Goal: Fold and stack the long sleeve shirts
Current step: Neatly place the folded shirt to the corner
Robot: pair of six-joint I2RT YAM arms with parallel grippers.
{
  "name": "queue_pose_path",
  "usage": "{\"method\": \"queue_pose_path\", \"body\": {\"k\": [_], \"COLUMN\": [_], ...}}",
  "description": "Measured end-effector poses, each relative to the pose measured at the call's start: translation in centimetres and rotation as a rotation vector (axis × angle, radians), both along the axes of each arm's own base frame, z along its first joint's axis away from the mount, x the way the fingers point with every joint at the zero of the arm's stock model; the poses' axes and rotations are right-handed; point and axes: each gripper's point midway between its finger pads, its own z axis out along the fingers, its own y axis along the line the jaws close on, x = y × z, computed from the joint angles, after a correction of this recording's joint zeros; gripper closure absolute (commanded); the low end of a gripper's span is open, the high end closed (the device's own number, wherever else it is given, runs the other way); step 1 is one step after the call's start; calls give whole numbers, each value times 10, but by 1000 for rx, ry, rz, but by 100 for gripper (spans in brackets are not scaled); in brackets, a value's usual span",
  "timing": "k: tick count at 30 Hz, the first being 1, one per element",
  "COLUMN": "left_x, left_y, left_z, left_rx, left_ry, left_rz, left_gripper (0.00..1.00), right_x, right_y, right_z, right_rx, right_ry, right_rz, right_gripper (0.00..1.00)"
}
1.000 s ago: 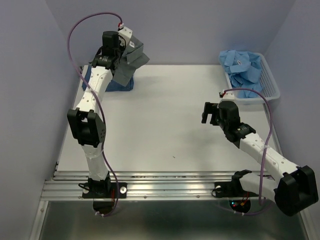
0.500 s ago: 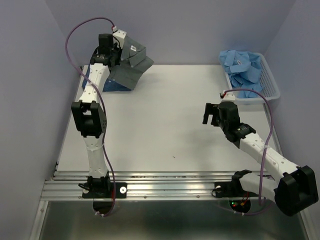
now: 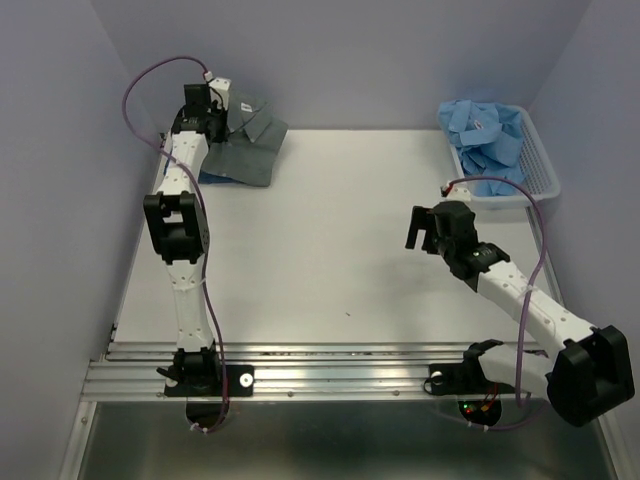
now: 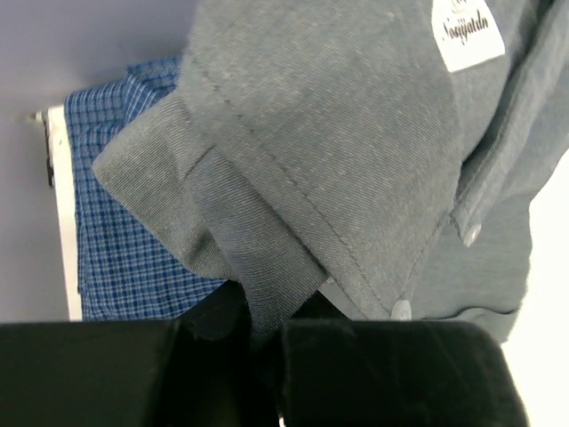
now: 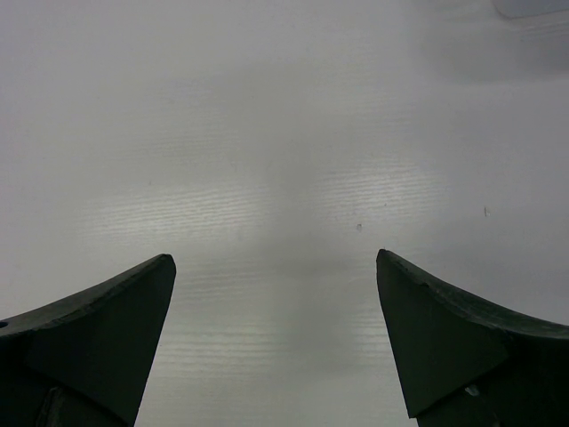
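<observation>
Top external view: both my arms stand at the near edge of a white table (image 3: 330, 250). My left arm (image 3: 178, 230) stretches to the far left corner, and my right arm (image 3: 520, 295) lies bent over the right half, well apart from any cloth. A white basket (image 3: 540, 170) sits at the far right corner, heaped with light blue shirts (image 3: 490, 130). At the far left corner the grey shirt (image 3: 245, 150) drapes over the blue shirt (image 3: 212, 180), of which only a strip shows along the near left side. My left gripper (image 3: 200, 110) meets the grey shirt at its far left edge. My right gripper (image 3: 425, 228) hangs over bare table. Left wrist view: my left gripper (image 4: 267, 329) has its jaws pressed nearly together, pinching a fold of the grey shirt (image 4: 338, 133) near the collar. The blue shirt (image 4: 124, 205), finely checked, lies beneath and to the left. A white label (image 4: 467, 34) sits inside the grey collar, and two pale buttons (image 4: 471, 234) show along the placket. Right wrist view: my right gripper (image 5: 274, 260) has its jaws spread wide, with only the white table surface between them, holding nothing.
</observation>
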Motion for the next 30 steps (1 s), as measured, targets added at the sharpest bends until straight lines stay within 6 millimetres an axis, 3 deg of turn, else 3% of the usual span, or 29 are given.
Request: {"method": "queue_pose_path", "body": {"k": [6, 7, 8, 9, 10, 11, 16, 21, 25, 28, 30], "left_x": [4, 4, 4, 4, 5, 6, 9, 5, -7, -29, -60], "left_y": [43, 49, 53, 58, 60, 64, 80, 109, 126, 127, 113], "left_z": [-30, -35, -39, -44, -47, -49, -41, -15, 37, 106, 146], "left_rx": [18, 26, 34, 49, 56, 67, 119, 145, 116, 40, -54], "left_ry": [38, 44, 50, 58, 62, 63, 39, -19, -108, -218, -277], "left_rz": [106, 123, 135, 156, 164, 192, 279, 429, 528, 565, 560], "left_gripper": [100, 93, 77, 54, 21, 2, 1, 1, 1, 1, 1], "right_x": [-2, -2, -3, -4, -4, -5, -2, 0, 0, 1, 2], "right_y": [-4, -4, -5, -6, -6, -6, -5, -6, -9, -13, -16], "right_z": [0, 0, -1, -2, -2, -3, -2, 1, 1, 4, 11], "right_rx": [0, -1, -3, -5, -5, -5, -2, -1, -6, -1, 15], "right_ry": [10, 13, 17, 21, 24, 27, 38, 31, 26, 12, -20], "right_rz": [-28, -31, -35, -37, -40, -42, -49, -63, -82, -118, -150], "right_gripper": [0, 0, 0, 0, 0, 0, 0, 0, 0, 0, 0]}}
